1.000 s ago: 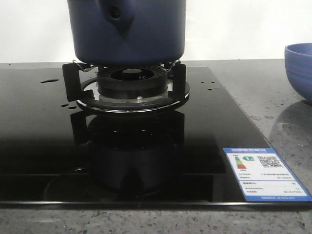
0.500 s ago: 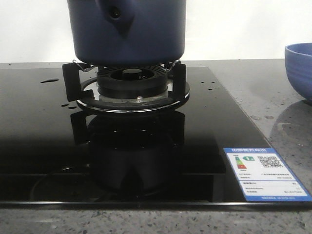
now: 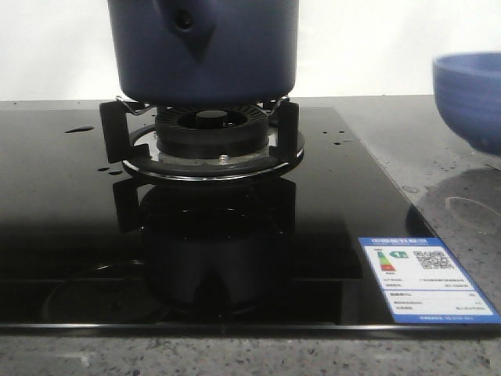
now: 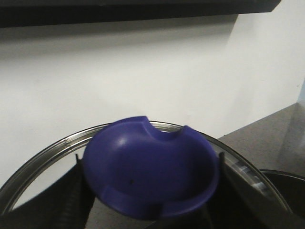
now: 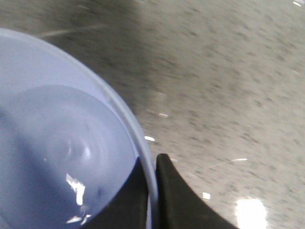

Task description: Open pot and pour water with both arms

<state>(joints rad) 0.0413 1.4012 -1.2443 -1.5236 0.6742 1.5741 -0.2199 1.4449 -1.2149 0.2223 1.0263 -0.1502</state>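
Note:
The navy-blue pot [image 3: 203,47] stands on the burner grate [image 3: 207,137]; its top is cut off in the front view. A glass lid with a steel rim [image 4: 43,157] is held up in front of the white wall, and my left gripper [image 4: 150,164] is shut on its blue knob [image 4: 147,176]. The lighter blue bowl [image 3: 470,98] hangs off the counter at the right, blurred. My right gripper [image 5: 153,167] is shut on the bowl's rim [image 5: 136,138], one finger inside and one outside. Water [image 5: 74,186] glints in the bowl. Neither arm shows in the front view.
A black glass hob [image 3: 235,258] fills the middle, with water drops [image 3: 78,129] at its far left and a blue label [image 3: 427,278] at its front right corner. Speckled grey stone counter [image 3: 454,204] lies to the right, with a faint ring mark under the bowl.
The bowl has lifted off the counter and shifted left, now blurred by motion. The pot has not moved.

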